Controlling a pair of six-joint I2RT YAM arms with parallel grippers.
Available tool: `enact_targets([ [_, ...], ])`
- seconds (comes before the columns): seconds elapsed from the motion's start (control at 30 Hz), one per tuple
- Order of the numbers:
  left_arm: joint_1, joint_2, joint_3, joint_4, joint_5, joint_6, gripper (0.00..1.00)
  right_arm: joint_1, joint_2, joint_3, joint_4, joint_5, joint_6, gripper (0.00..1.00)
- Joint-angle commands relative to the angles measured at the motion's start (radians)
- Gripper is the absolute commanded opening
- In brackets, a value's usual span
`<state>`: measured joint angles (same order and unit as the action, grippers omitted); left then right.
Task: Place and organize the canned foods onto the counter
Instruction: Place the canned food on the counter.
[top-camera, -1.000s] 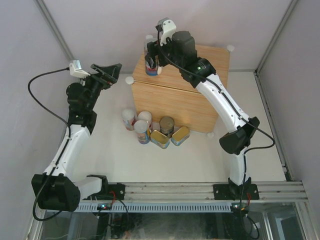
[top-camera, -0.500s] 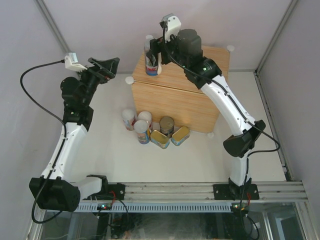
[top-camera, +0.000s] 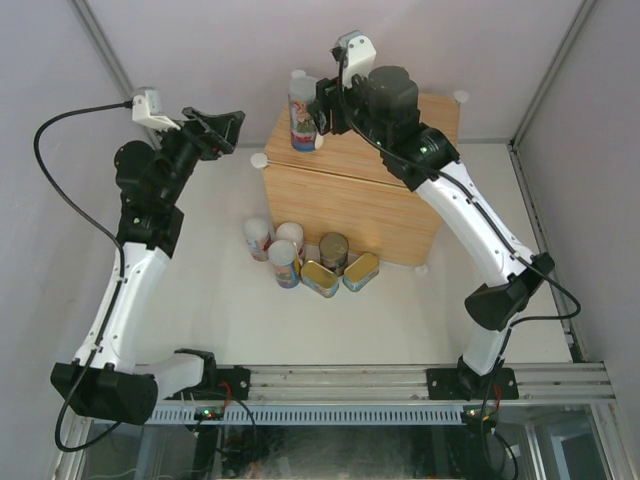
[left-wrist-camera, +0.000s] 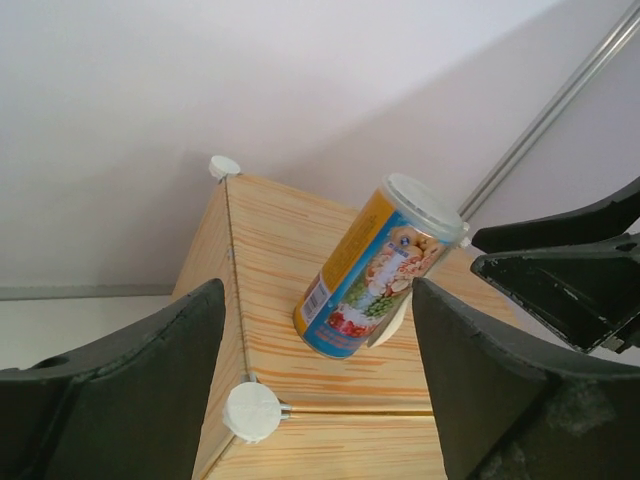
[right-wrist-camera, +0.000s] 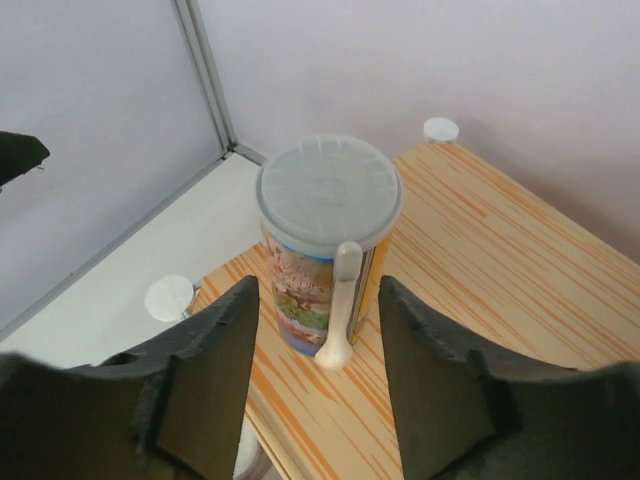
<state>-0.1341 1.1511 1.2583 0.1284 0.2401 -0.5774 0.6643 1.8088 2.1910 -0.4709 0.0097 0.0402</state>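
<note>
Tall can (top-camera: 303, 112) upright by front-left corner of counter (top-camera: 350, 205); left gripper spread-fingered, right gripper half-closed, both empty.

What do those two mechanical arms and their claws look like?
The left arm and right arm are white tubes joined by bulky black joints. The left gripper and right gripper are black, each with two broad tapered fingers, topped by a small white camera. Thin black cables loop alongside both arms.

One can (top-camera: 302, 114) on the counter's (top-camera: 375, 200) front-left corner, six cans (top-camera: 285, 263) clustered on the table (top-camera: 250, 325) before it
</note>
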Motion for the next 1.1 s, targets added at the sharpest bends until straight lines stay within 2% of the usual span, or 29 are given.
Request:
enact_targets([
  [0.0, -0.026, -0.006, 0.075, -0.054, -0.012, 0.084, 0.78, 0.020, -0.090, -0.032, 0.072, 0.041, -0.003, 0.45],
  [0.2, -0.061, 0.017, 0.100, -0.104, -0.032, 0.126, 0.65, 0.045, -0.076, -0.036, 0.022, 0.038, 0.010, 0.16],
  [0.37, -0.082, 0.043, 0.115, -0.152, -0.045, 0.151, 0.56, 0.065, -0.052, -0.058, 0.015, 0.033, 0.045, 0.00],
  [0.57, -0.085, 0.036, 0.063, -0.177, -0.108, 0.147, 0.53, 0.085, -0.039, -0.108, 0.032, 0.019, 0.075, 0.00],
  [0.7, -0.085, 0.048, 0.065, -0.196, -0.094, 0.124, 0.52, 0.089, -0.027, -0.127, 0.034, 0.016, 0.088, 0.00],
  [0.93, -0.081, 0.036, 0.016, -0.246, -0.074, 0.041, 0.69, 0.087, -0.030, -0.174, 0.052, 0.030, 0.101, 0.00],
  [1.07, -0.058, 0.017, -0.056, -0.216, -0.046, -0.043, 0.72, 0.085, -0.029, -0.188, 0.063, 0.032, 0.105, 0.00],
])
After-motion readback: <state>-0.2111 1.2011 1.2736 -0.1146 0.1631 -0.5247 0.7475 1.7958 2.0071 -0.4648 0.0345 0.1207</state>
